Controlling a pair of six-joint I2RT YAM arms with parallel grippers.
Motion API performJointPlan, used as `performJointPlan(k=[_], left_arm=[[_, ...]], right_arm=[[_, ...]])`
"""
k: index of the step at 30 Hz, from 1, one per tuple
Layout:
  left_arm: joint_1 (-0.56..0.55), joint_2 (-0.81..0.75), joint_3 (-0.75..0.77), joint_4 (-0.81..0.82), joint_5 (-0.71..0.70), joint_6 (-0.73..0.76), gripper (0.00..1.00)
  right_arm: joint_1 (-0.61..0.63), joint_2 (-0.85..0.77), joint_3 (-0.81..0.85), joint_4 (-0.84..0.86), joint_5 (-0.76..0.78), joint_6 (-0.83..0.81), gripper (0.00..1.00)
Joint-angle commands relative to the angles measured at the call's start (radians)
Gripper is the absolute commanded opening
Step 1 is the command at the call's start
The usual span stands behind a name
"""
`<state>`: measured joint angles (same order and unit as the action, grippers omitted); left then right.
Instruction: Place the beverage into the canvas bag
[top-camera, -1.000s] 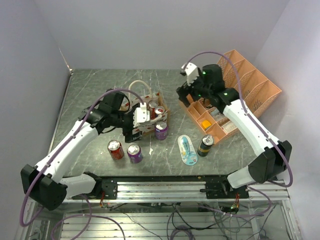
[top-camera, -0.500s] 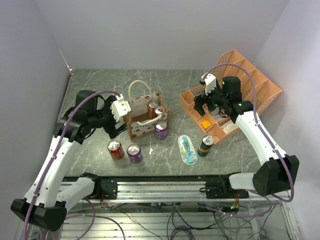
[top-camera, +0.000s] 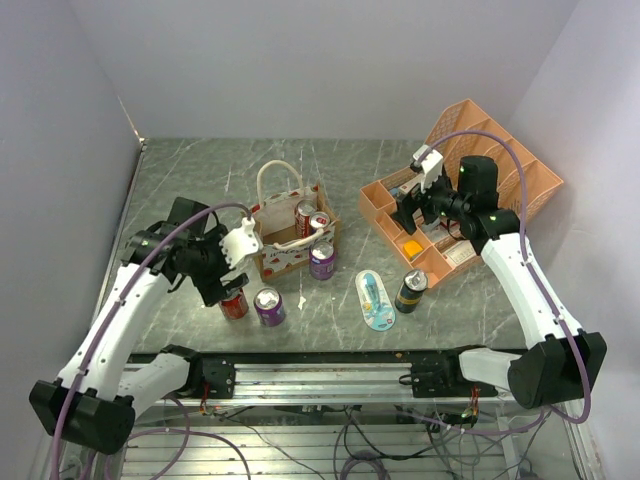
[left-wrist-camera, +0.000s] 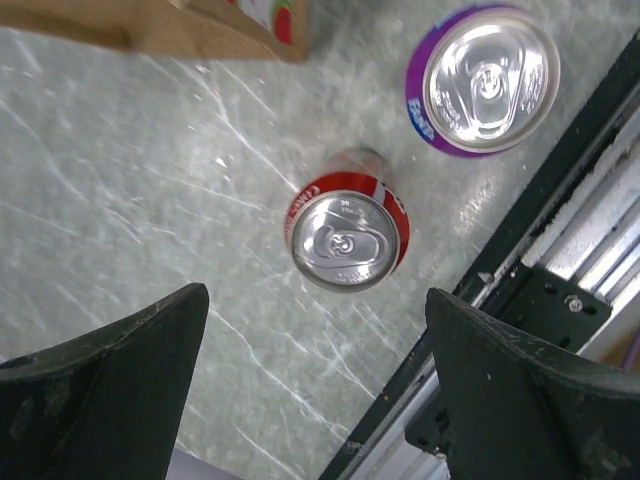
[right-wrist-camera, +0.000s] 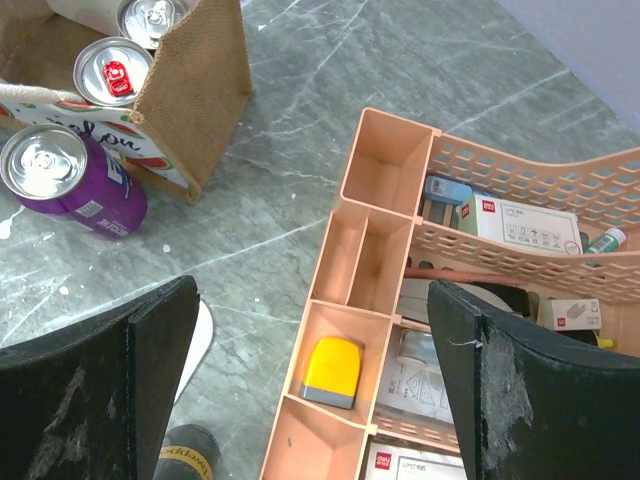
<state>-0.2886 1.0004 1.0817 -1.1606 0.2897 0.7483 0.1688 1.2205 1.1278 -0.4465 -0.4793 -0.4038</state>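
**Caller:** Left side first: what have you got?

**Robot:** My left gripper (left-wrist-camera: 315, 292) hangs with its fingers spread wide and nothing between them. It's straight above a red can (left-wrist-camera: 345, 238) that stands upright on the worktop (left-wrist-camera: 130, 200). In my wrist view the can's lid sits in the gap between the fingers, and they don't touch it.

**Caller:** And around that can?

**Robot:** A purple can (left-wrist-camera: 483, 80) stands just beside it, by the rail at the near edge. Further out is the canvas bag (top-camera: 290, 248), upright at left-centre of the worktop with one white handle up and the other lying down across its front. Two cans (top-camera: 318, 222) stand inside it. A second purple can (top-camera: 322, 260) stands just beside the bag's near right corner.

**Caller:** Right side?

**Robot:** My right gripper (right-wrist-camera: 312, 290) is also parted wide and empty. It hovers over the small front compartments of the orange organizer (right-wrist-camera: 385, 170), and a yellow block (right-wrist-camera: 330, 370) lies in one of them. Near the organizer's front corner stands a black can (top-camera: 411, 290), and a flat blue-and-white pack (top-camera: 375, 298) lies beside it.
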Motion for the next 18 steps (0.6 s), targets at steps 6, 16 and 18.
performJointPlan(k=[6,16,18], left_arm=[[0.006,0.062,-0.126,-0.015,-0.040,0.084,1.00],[0.005,0.118,-0.195,0.105,-0.031,0.073,1.00],[0.005,0.122,-0.206,0.121,-0.017,0.068,0.98]], right_arm=[[-0.020,-0.025,-0.018,0.032,-0.030,0.006,0.98],[-0.020,-0.001,-0.020,0.022,-0.046,-0.002,0.99],[-0.021,-0.002,-0.022,0.024,-0.039,-0.003,0.99]])
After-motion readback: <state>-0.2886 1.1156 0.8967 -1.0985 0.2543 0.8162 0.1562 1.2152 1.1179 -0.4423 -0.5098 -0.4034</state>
